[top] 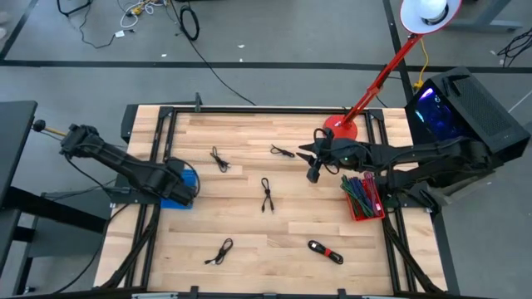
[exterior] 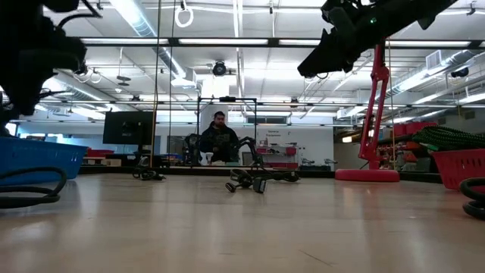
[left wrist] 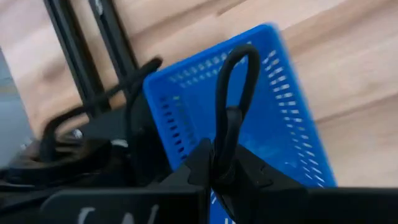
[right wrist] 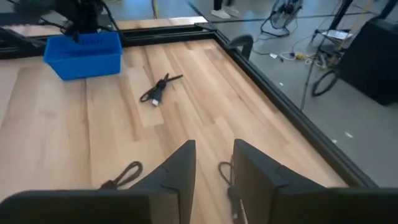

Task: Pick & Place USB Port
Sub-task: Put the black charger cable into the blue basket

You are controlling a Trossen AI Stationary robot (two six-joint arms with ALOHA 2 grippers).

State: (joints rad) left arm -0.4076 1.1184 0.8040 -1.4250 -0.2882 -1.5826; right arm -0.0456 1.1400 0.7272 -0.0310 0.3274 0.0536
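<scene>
Left gripper [top: 184, 189] hovering over the blue basket [top: 179, 202], fingers clenched on a looped black USB cable [left wrist: 233, 93].

Hanging the cable loop above the basket at the left edge of the table [top: 249, 224], seen close in the left wrist view. Holding the right gripper [top: 314, 170] raised above the table's far right part, near the red lamp base [top: 341, 127], fingers [right wrist: 180, 171] released with a narrow gap between them. Lying loose on the table: one cable [top: 219, 159] left of centre toward the far side, one [top: 283, 151] just beside the right gripper, one [top: 267, 195] at centre, one [top: 220, 251] toward the near side, and a black-and-red one [top: 325, 251] at near right. Sitting at the right edge, a red basket [top: 362, 197] filled with cables.
</scene>
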